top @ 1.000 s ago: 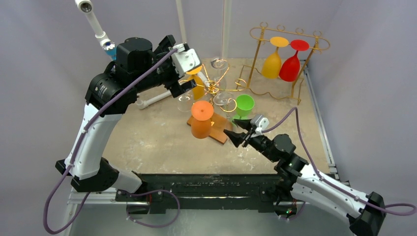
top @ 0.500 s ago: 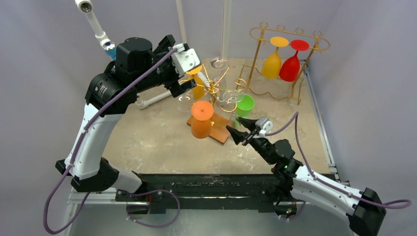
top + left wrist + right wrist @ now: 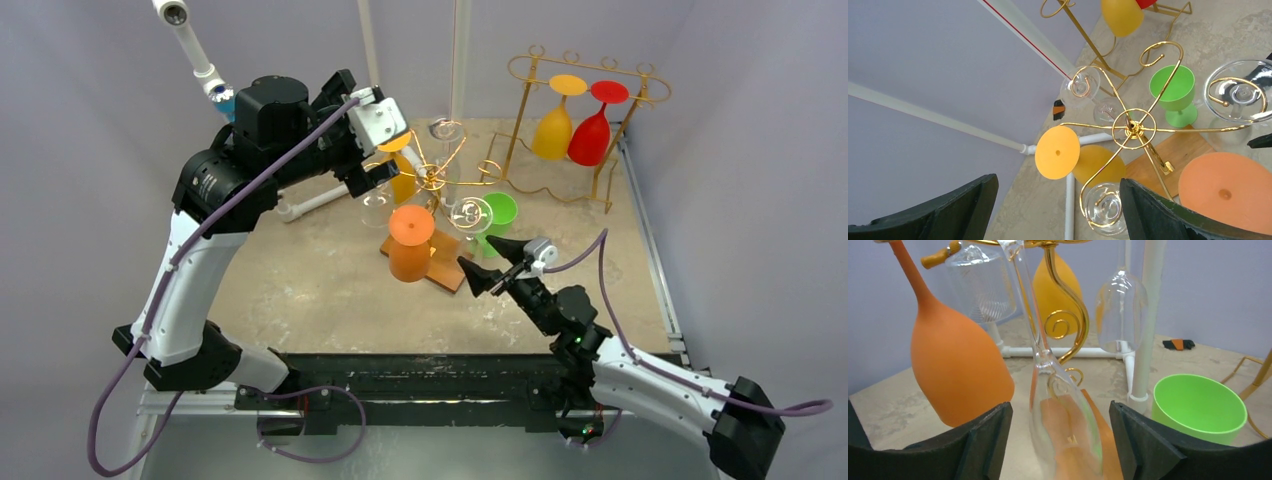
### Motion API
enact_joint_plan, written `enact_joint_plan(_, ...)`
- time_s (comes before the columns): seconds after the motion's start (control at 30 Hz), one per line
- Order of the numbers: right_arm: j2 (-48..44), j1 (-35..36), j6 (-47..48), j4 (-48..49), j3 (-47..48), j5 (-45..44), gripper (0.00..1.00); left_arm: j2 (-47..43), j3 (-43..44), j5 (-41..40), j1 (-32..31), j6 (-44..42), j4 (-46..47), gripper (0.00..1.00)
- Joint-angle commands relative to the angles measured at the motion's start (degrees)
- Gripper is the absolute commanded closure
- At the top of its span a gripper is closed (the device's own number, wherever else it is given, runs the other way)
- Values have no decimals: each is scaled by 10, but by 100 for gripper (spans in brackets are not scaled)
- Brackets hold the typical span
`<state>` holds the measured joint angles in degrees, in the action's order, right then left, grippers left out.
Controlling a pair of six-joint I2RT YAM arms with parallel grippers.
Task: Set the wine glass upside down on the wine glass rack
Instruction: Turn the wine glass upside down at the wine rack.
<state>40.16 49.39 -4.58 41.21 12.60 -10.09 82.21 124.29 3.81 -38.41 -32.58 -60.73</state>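
A clear wine glass (image 3: 470,214) hangs upside down by its foot from an arm of the gold spiral rack (image 3: 432,178). In the right wrist view its bowl (image 3: 1063,425) hangs between the fingers of my right gripper (image 3: 1059,410), with a gap on each side. My right gripper (image 3: 484,262) is open, just in front of the rack. My left gripper (image 3: 368,135) is open and empty, high at the rack's left. The left wrist view looks down on the rack hub (image 3: 1134,128) and the clear glass's foot (image 3: 1240,92).
An orange glass (image 3: 410,245), a yellow-orange glass (image 3: 400,165) and two more clear glasses hang on the same rack, which stands on a wooden base (image 3: 448,272). A green glass (image 3: 497,212) stands upright beside it. A second gold rack (image 3: 585,110) at the back right holds a yellow and a red glass.
My right arm has shifted a little to the left and nearer the rack. The clear glass has swung slightly towards my right gripper. The left arm has not moved.
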Motion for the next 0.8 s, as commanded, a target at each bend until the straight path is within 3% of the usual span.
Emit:
enact_joint_plan(0.0,-29,0,-2,-24,15,-32,17,-19,5,-149,-2,62,-43,0)
enact_joint_plan(0.27,-127,-1,-46,-106,23,-53,9,-19,4,-150,-2,57,-41,0)
enact_joint_plan(0.43,-177,-1,-123,-280,120,-85,10,-21,2,-144,-2,57,-42,0)
enact_joint_plan(0.6,-125,-1,-196,-520,256,-181,19,-22,4,-129,-2,63,-45,0)
enact_joint_plan(0.77,7,-5,-263,-674,377,-271,23,-36,-12,-123,-2,65,-42,0)
